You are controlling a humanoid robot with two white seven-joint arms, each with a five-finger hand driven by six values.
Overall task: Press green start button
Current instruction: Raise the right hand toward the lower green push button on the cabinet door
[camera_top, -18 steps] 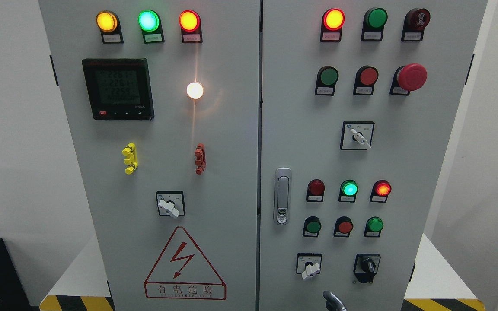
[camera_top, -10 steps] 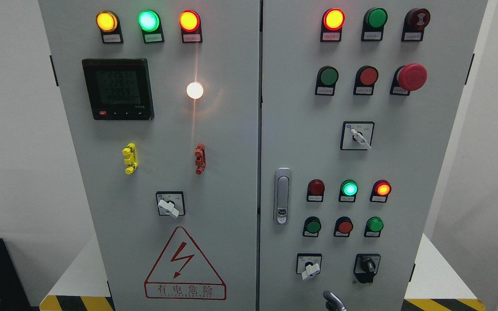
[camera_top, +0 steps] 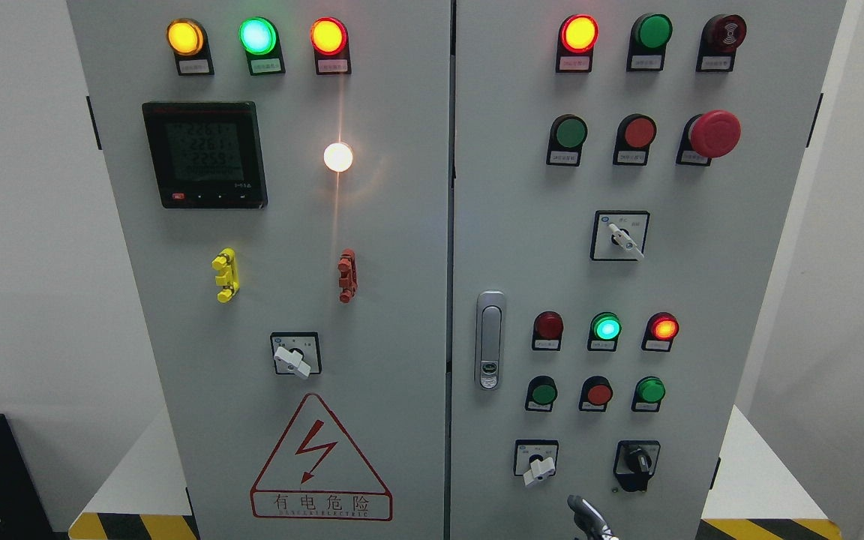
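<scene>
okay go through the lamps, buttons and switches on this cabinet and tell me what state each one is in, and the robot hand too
top left lamps: amber, green, red, all lit
white lamp: lit
meter: showing digits
top right red lamp: lit
lamp beside it: green, unlit
green button: untouched
emergency stop: untouched
door handle: flush
hand: bottom edge, clear of the buttons

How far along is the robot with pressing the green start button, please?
Nothing is done yet: no green button on the cabinet is touched. In hand: a robot finger shows at the bottom edge, below the green buttons. Left: reach the right one and press it.
</scene>
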